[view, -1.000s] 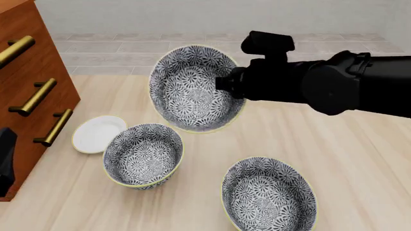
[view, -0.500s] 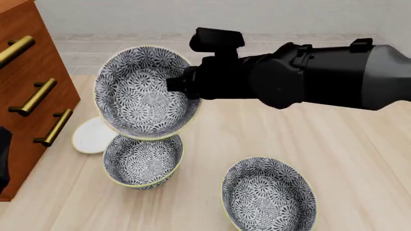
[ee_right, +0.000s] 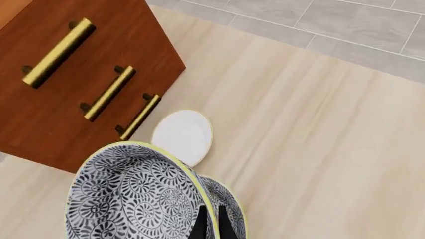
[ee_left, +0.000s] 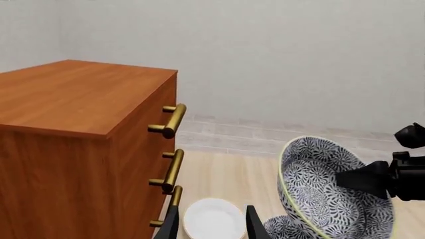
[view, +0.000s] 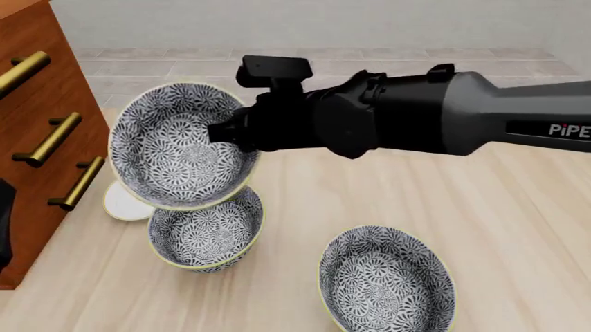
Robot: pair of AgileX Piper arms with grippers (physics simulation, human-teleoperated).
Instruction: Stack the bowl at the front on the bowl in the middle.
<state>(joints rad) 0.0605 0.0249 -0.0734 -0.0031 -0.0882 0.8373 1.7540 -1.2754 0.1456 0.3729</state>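
The right gripper (view: pixel 223 133) is clamping the right-hand rim of the bowl at the front (view: pixel 171 149), one finger inside the wall and one outside, as the right wrist view is showing. The bowl is hanging in the air, tilted so its opening is facing the camera, clear of the table (view: pixel 480 228). It is sitting above and slightly left-far of the bowl in the middle (view: pixel 205 236). Its lower rim is overlapping that bowl's far edge in the front view, but whether they are touching cannot be told.

The bowl in the middle is resting upright on the table, just right of the small white dish (view: pixel 120 204) and near the wooden drawer cabinet (view: pixel 46 138). A third matching bowl (view: pixel 386 280) is standing at near right, well apart.

The left gripper (ee_left: pixel 209 225) is idling with fingers spread and nothing between them, pointing toward the dish.

Progress judgement: the pick and lift look done and the carry nearly so. Left to do: levelling the bowl, centring it over the middle one, lowering it in, and letting go.
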